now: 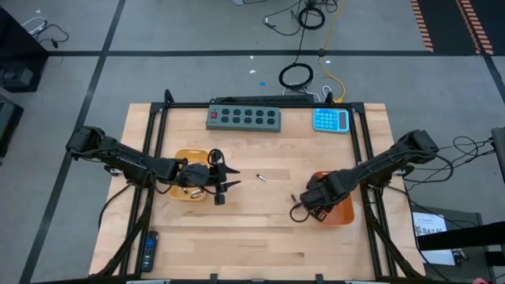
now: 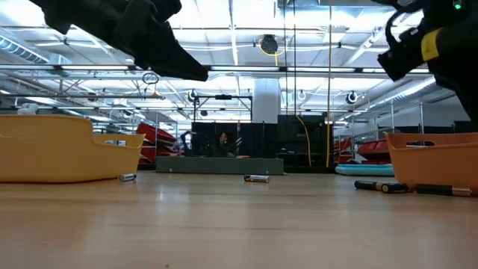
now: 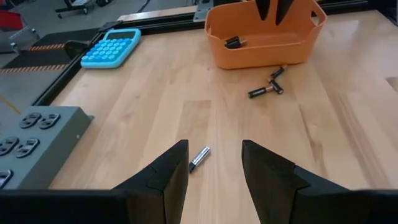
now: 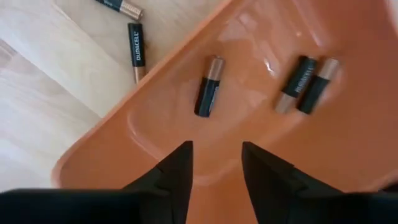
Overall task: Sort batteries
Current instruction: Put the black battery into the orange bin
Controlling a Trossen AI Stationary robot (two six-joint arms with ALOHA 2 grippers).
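Right jaws above battery (image 4: 208, 95) in tray (image 4: 348, 149)

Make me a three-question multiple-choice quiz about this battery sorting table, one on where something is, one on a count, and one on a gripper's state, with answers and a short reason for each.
1. Where does the blue calculator sit?
A. At the far edge of the table, beside the grey power strip
B. Inside an orange tray
C. Next to the black remote

2. How many batteries lie in the orange tray under the right gripper?
A. None
B. Three
C. Seven

3. How do the left gripper's fingers stand?
A. Clamped on a battery
B. Apart and empty, with a silver battery on the wood ahead
C. Shut tight

Answers:
1 A, the high view shows it beside the power strip.
2 B, the right wrist view shows three dark ones.
3 B, the left wrist view shows an empty gap.
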